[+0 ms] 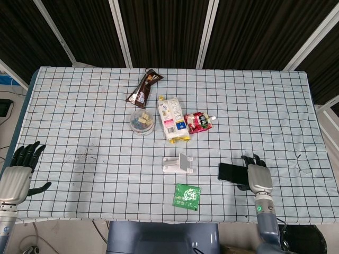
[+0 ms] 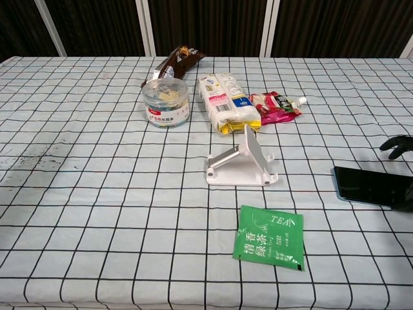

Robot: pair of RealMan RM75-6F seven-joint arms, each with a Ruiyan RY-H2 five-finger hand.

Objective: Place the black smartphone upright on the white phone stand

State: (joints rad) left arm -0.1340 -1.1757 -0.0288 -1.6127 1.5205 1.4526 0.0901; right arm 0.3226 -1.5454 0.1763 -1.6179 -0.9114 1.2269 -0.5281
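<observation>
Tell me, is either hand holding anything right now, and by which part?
Nothing is clearly held. The smartphone lies flat on the table; the right hand covers its right end, grip unclear. The left hand is open.

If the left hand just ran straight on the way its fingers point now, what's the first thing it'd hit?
Probably nothing. The left hand sits at the table's near-left edge with fingers aimed toward the far side, slightly rightward. That stretch of checkered cloth looks bare; the clear tub lies well to the right of that line.

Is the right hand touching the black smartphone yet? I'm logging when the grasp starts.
Cannot tell. In the head view the right hand overlaps the black smartphone's end; the chest view shows only fingertips at the frame edge.
</observation>
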